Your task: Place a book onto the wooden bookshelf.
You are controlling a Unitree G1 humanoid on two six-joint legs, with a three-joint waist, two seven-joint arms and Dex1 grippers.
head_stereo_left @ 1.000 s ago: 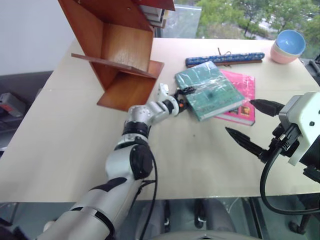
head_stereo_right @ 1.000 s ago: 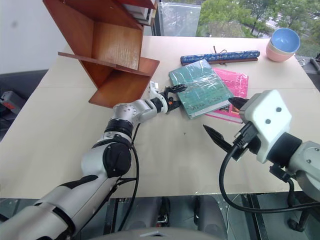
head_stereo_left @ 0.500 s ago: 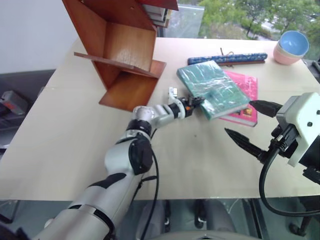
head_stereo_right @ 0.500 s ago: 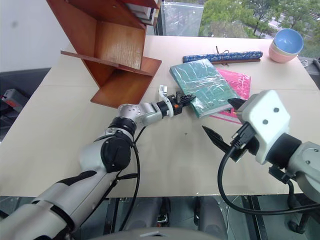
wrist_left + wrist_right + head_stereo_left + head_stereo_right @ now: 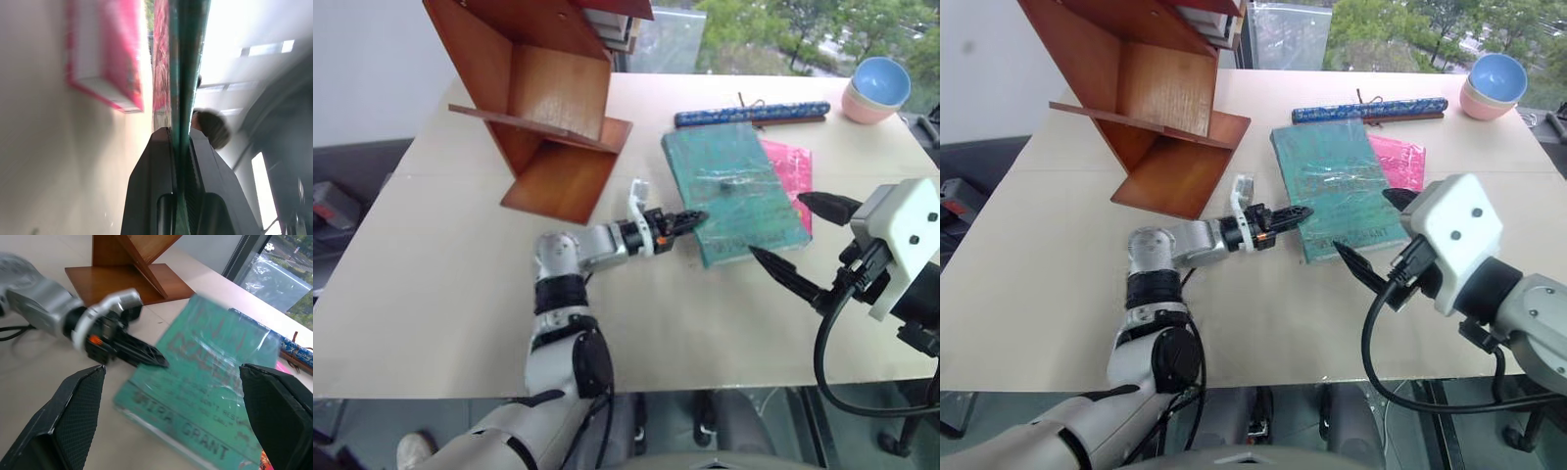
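Bookshelf [image 5: 548, 117] of reddish wood stands at the far left of the desk [image 5: 431, 294], its panels tilted and a thin board jutting leftward. Just right of its base the left arm lies low and nearly level, reaching rightward, wrist rolled so the left gripper [image 5: 690, 217] meets the near left edge of the book [image 5: 734, 191]. Its jaws are closed flat on that edge; the left wrist view shows the teal cover [image 5: 186, 73] edge-on, pinched between the two black fingers [image 5: 156, 166]. The book's long axis runs near to far, its far end toward a patterned blue roll [image 5: 754, 114], and it covers most of a pink book [image 5: 793, 166] to its right. The left wrist view shows the held edge raised off the desk. At the right, the right gripper [image 5: 798, 235] hangs above the desk, pointing left, jaws spread wide and empty. Stacked bowls [image 5: 879, 90] sit far right.
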